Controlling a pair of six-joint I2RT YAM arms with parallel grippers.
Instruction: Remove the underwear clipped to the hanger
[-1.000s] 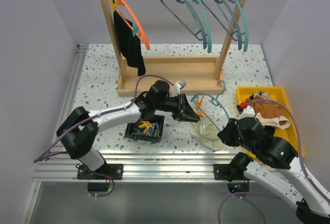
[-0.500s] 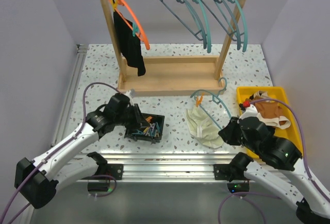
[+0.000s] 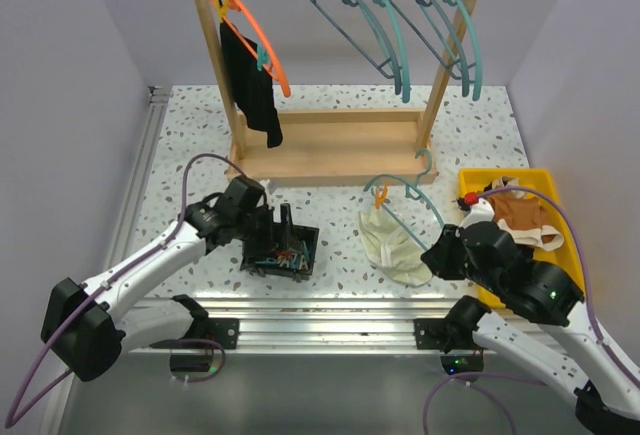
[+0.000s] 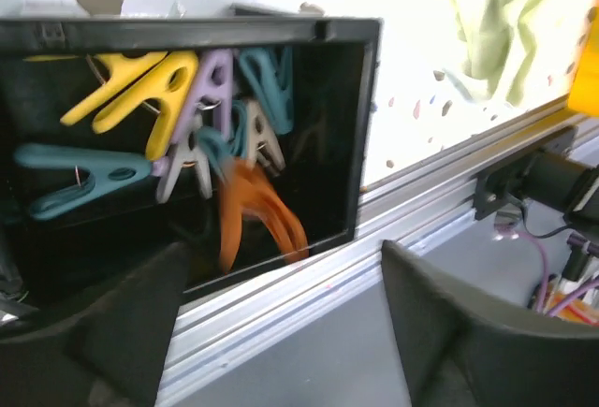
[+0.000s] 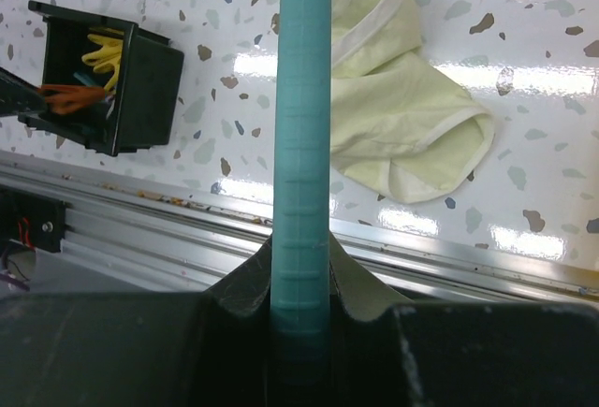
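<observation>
Brief (image 3: 392,247): crumpled cream cloth; hanger (image 5: 301,145): teal plastic.

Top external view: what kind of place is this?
Probably a lab robot cell staged as a laundry corner: a speckled table boxed in by plain walls, a wooden rack of hangers, and a black bin of clothespins.

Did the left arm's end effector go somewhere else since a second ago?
Yes. The left end effector moved left, away from the cream underwear, and now hangs open over the black box.
</observation>
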